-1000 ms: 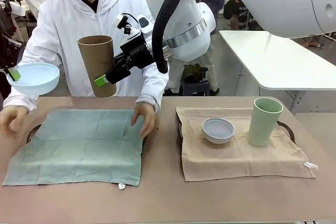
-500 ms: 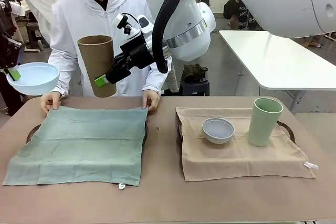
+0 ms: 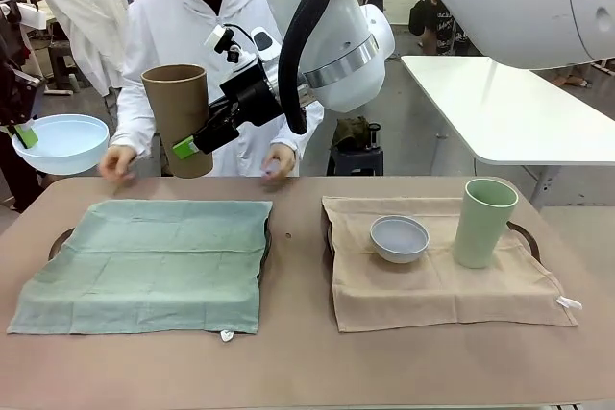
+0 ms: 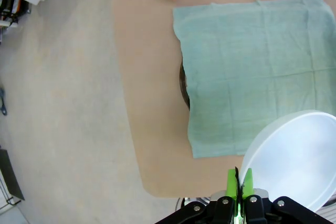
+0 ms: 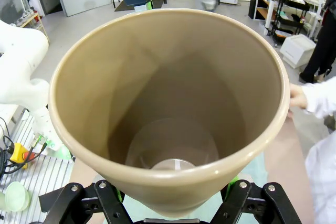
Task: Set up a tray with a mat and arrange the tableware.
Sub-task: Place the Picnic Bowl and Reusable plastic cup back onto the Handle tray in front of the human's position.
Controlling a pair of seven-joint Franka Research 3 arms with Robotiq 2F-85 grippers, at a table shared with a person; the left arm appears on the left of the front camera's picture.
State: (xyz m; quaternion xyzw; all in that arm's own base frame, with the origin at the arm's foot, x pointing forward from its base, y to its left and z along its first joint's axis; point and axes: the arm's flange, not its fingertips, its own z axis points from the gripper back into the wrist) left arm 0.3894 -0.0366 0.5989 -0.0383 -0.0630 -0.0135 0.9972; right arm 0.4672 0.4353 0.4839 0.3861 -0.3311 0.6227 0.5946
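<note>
The right gripper [image 3: 192, 144] is clamped around the lower body of the tan-brown tumbler [image 3: 179, 117], held upright with its mouth up, in the upper left-centre of the front view. At the far left edge the left gripper [image 3: 26, 135], fingers pinched together on the rim, holds the pale blue bowl [image 3: 61, 142]. Both hang above the far edge of the green mat [image 3: 144, 263], which lies flat below them over a tray [image 3: 61, 237] in the lower left. The tumbler's long axis is vertical, so placing it looks like a straight descent. The person's hands [image 3: 119, 162] sit just beyond the mat's far edge.
</note>
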